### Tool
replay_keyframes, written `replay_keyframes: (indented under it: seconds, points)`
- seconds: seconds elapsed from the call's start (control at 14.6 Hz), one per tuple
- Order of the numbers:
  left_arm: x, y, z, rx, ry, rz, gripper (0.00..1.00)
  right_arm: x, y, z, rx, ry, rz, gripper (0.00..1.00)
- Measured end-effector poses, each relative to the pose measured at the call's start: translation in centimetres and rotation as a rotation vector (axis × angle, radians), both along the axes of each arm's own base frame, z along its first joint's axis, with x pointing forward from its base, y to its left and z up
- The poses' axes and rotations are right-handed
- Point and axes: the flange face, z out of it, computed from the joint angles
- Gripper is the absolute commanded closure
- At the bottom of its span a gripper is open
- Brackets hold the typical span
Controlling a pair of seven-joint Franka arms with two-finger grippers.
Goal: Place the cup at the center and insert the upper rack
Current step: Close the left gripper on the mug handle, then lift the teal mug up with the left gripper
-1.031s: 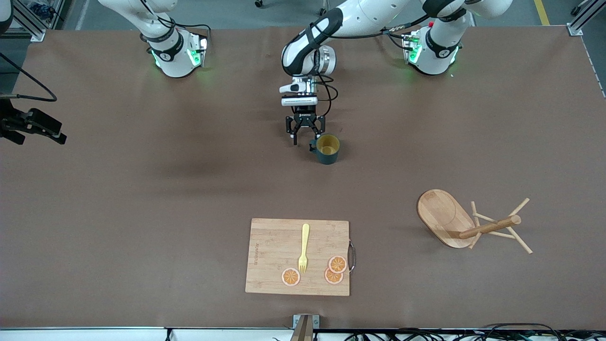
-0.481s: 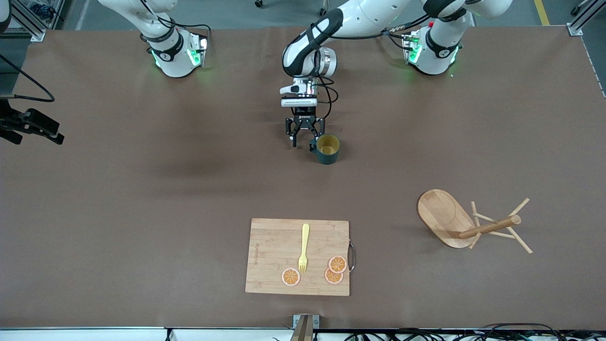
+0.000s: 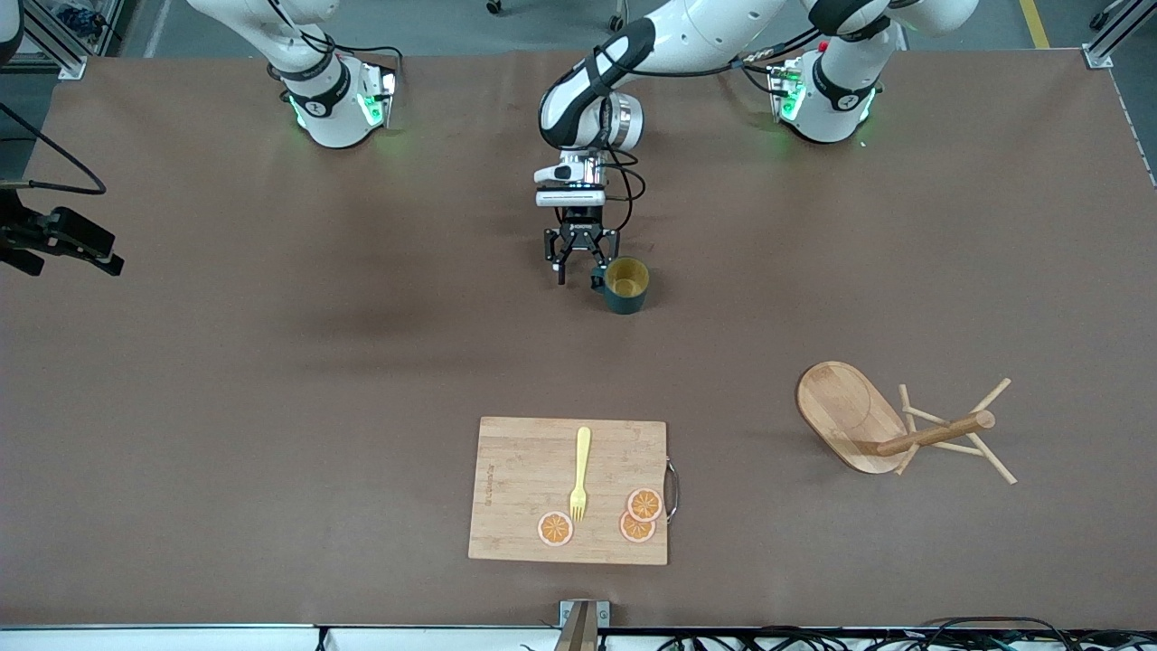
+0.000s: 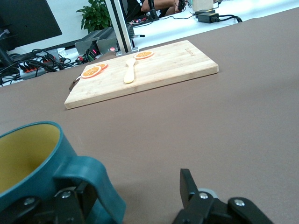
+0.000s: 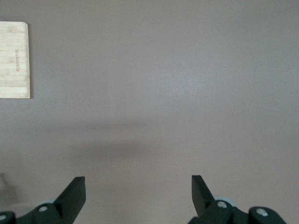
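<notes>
- The left tool (image 3: 580, 271) is low over the table (image 3: 271, 362), just beside the cup (image 3: 625, 285), on the side where the cup's handle sticks out
- Its fingers stand apart with a clear gap between them; in the left wrist view one finger (image 4: 74, 203) sits against the teal handle (image 4: 96, 186) and the other finger (image 4: 191, 186) is off to the side over bare table, so the handle lies within the gap but is not clamped
- The cup stands upright near the middle of the table, its yellow inside showing, farther from the front camera than the cutting board (image 3: 569, 488)
- The right tool (image 5: 138, 189) is spread wide and holds nothing; the right wrist view shows only bare table and one corner of the cutting board beneath it, and the right arm waits
- The upper rack (image 3: 890, 429), a wooden mug tree, lies tipped on its side toward the left arm's end of the table, its oval base (image 3: 845, 411) on edge and its pegs splayed on the table, well apart from the cup
- On the cutting board lie a yellow fork (image 3: 580, 472) and three orange slices (image 3: 637, 515)
</notes>
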Motion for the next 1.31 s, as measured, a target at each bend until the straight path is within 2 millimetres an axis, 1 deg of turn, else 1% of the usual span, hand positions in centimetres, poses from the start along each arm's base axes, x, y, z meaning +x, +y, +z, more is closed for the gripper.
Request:
replay_keyframes:
  seconds: [0.14,0.48,0.62,0.69,0.96,1.03,1.31]
  points:
    - [0.02,-0.03,-0.2,-0.004,0.003,0.003,0.46,0.0,0.0,0.0,0.0,0.0,0.0,0.0]
    - [-0.1,0.07,-0.93,-0.042,0.014,0.028,0.61,-0.01,-0.03,-0.01,-0.001,0.001,0.0,0.0]
    - [-0.04,0.05,-0.93,-0.049,0.014,0.032,0.73,0.01,-0.03,-0.06,-0.001,0.002,0.0,0.0]
    - [-0.01,0.04,-0.91,-0.06,0.014,0.038,0.76,0.05,-0.03,-0.16,0.0,0.004,0.0,0.0]
    - [0.1,0.0,-0.86,-0.114,0.015,0.065,0.98,0.23,-0.01,-0.54,0.0,0.01,0.0,0.0]
    - [0.12,-0.01,-0.85,-0.126,0.015,0.071,1.0,0.23,-0.01,-0.53,0.0,0.01,0.0,0.0]
    - [0.38,-0.2,-0.64,-0.161,0.013,0.088,1.0,0.23,-0.01,-0.54,0.0,0.01,0.0,0.0]
